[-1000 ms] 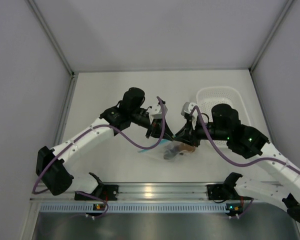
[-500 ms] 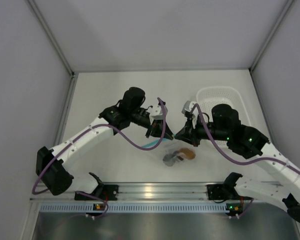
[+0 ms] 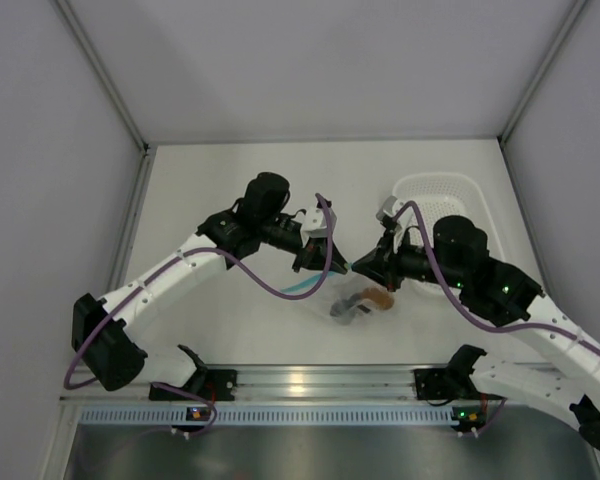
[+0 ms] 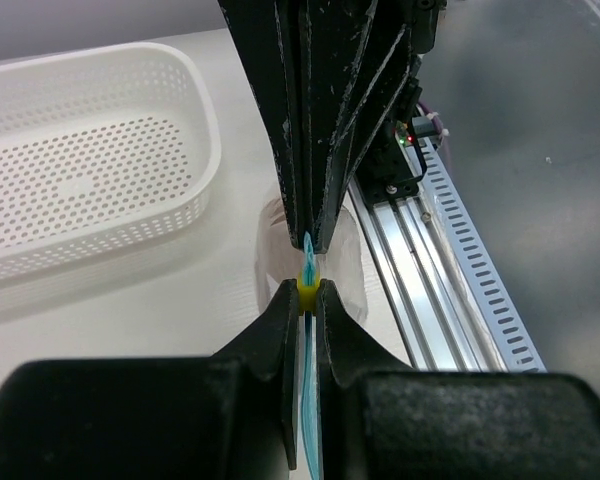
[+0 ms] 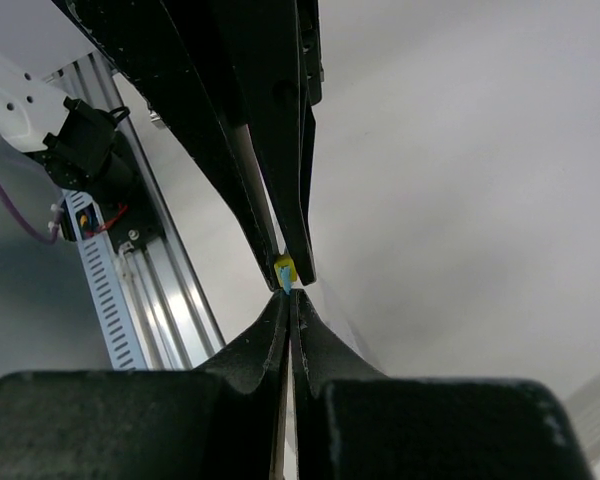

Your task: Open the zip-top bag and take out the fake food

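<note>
Left gripper (image 3: 333, 266): clenched on the zip strip (image 3: 305, 290) of the zip-top bag (image 3: 352, 292). The left wrist view shows the light blue strip edge-on between both fingers, with a yellow slider (image 4: 308, 284) right at the fingertips.

The strip's long axis runs diagonally. Its free end trails toward the near-left, and its other end rises to the point where the two grippers meet, over the middle of the table (image 3: 230, 180). From the left wrist the strip lies straight along the finger line.

Right gripper (image 3: 357, 268): jaws fully closed, tip to tip with the left gripper and just beyond the slider. The blue end of the strip goes into its fingertips, so it looks like a pinch on the same edge.

The bag body spreads from the pinch point toward the near edge, just right of the strip, zip edge up. Can't tell if its bottom touches the table.

Fake food (image 3: 365, 302): sits inside the low part of the bag, below and slightly right of the jaws. The orange piece (image 3: 382, 299) is rightmost, with dark pieces to its left.

White perforated basket (image 3: 435, 177): far right, behind the right arm, clear of the bag.
</note>
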Controlling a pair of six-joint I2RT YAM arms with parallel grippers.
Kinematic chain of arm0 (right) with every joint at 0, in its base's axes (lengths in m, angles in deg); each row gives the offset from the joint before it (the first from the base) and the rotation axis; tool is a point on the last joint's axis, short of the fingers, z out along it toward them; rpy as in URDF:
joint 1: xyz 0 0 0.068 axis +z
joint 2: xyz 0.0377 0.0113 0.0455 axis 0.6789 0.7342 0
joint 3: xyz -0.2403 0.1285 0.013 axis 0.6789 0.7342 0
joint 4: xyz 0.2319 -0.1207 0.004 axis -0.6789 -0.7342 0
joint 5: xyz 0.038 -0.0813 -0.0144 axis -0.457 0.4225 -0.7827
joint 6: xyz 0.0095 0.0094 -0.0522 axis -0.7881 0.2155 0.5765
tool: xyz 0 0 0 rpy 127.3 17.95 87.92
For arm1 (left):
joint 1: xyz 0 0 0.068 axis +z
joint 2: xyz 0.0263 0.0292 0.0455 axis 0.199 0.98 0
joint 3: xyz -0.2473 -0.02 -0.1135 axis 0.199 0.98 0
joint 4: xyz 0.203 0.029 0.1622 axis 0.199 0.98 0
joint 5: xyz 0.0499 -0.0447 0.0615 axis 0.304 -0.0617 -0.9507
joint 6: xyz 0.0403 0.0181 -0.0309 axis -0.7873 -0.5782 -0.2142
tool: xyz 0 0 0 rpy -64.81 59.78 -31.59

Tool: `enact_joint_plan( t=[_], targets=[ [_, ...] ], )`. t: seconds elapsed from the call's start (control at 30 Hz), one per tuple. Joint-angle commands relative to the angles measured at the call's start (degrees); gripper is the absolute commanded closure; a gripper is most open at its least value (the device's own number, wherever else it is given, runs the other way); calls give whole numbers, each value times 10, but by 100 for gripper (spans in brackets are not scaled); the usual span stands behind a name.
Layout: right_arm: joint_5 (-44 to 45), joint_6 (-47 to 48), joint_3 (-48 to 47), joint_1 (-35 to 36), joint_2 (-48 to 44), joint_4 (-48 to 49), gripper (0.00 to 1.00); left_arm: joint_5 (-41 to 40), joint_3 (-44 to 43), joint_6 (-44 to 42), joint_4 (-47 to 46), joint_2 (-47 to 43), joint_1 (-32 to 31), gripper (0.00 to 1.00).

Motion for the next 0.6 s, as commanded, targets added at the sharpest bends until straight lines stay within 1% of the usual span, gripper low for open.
enact_joint_plan(
  t=[0.0,0.07,0.13,0.27,0.37,0.57],
  targets=[
    [12,-1,-2,4,-12,43,100,-7,5,-14,13,0,5,100],
    [17,-2,3,4,-20,45,100,-8,13,-14,13,-2,8,100],
    [-7,5,6,4,-20,44,100,0,16,-15,13,-4,12,100],
    [-49,18,20,4,-6,45,100,49,6,-15,13,2,13,100],
    [-81,28,28,5,1,43,93,65,-2,-15,13,0,13,100],
    [-93,34,36,9,17,38,83,73,-5,-15,13,-7,13,100]
  ],
)
